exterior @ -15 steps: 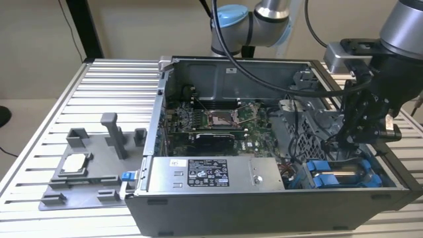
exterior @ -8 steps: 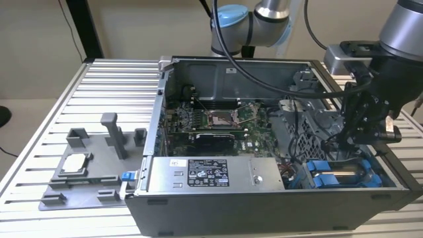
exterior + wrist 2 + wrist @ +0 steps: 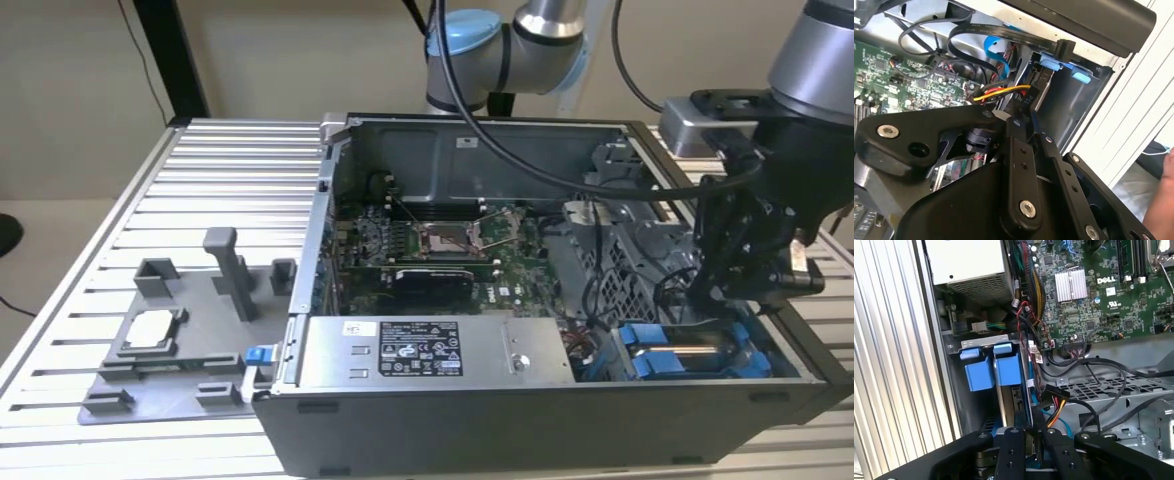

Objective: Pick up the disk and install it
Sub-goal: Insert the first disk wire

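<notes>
Disk [image 3: 1009, 375] sits edge-up in drive bay [image 3: 954, 390], clamped between jaws.

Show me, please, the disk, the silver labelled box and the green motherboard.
the disk [image 3: 1008, 371]: first wrist view, its blue carrier end.
the silver labelled box [image 3: 534, 350]: exterior view, bare metal of its top face.
the green motherboard [image 3: 1074, 320]: first wrist view, open green board surface.

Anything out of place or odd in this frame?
Nothing spilled or damaged. The gripper holds the disk on edge in the drive bay, cables close beside it. Only oddity: a person's arm beyond the table edge in the second wrist view.
</notes>
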`<action>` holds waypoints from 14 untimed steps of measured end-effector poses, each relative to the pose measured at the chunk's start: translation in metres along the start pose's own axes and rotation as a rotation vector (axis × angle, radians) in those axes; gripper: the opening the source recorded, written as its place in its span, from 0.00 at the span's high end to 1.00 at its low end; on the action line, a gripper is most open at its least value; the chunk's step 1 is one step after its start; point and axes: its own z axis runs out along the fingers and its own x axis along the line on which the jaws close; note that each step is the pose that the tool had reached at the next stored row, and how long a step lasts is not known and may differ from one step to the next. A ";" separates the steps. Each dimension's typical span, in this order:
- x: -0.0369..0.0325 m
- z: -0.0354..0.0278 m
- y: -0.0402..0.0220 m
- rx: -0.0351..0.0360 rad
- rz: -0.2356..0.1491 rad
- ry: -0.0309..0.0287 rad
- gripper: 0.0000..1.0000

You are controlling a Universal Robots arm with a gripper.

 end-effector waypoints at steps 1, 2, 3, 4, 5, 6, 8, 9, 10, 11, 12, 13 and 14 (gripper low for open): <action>0.0002 0.0009 -0.0002 0.0002 -0.005 0.0019 1.00; 0.0002 0.0022 -0.0004 0.0003 -0.013 0.0021 1.00; 0.0002 0.0035 -0.0005 0.0003 -0.021 0.0019 1.00; 0.0002 0.0050 -0.0005 0.0006 -0.031 0.0017 1.00; 0.0000 0.0069 -0.0004 0.0014 -0.045 0.0010 1.00; -0.0001 0.0086 -0.0004 0.0023 -0.059 0.0004 1.00; -0.0002 0.0109 -0.0003 0.0024 -0.087 -0.0004 1.00; -0.0003 0.0114 -0.0002 0.0017 -0.095 0.0005 1.00; -0.0003 0.0121 -0.0001 0.0010 -0.102 0.0014 1.00; -0.0003 0.0129 -0.0001 0.0008 -0.108 0.0018 1.00; -0.0003 0.0136 -0.0001 0.0008 -0.114 0.0019 1.00; -0.0003 0.0141 -0.0001 0.0009 -0.118 0.0019 1.00; -0.0003 0.0143 -0.0001 0.0011 -0.121 0.0019 1.00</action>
